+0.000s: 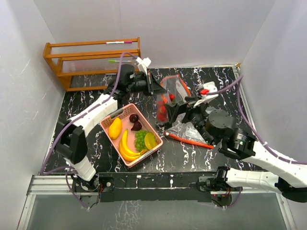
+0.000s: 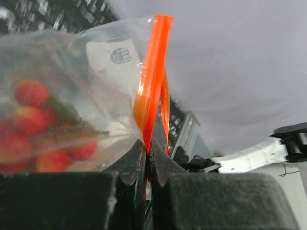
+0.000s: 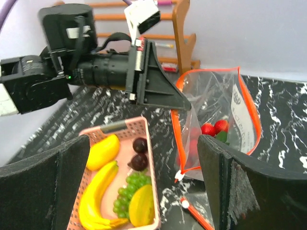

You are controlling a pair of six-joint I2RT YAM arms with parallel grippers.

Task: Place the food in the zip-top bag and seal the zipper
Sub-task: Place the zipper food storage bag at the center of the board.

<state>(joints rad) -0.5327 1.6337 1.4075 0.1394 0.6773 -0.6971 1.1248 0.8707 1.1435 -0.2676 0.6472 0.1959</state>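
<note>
My left gripper is shut on the orange zipper of the clear zip-top bag and holds it upright with its mouth apart. Red strawberries lie inside the bag. My right gripper stands wide open and empty, just right of the bag's lower part. More food sits in the pink basket: a banana bunch, a yellow mango, green grapes, two dark fruits and a yellow-green fruit.
A wooden rack stands at the back left against the wall. A second clear bag with an orange zipper lies flat on the black marbled table under my right arm. White walls enclose the table.
</note>
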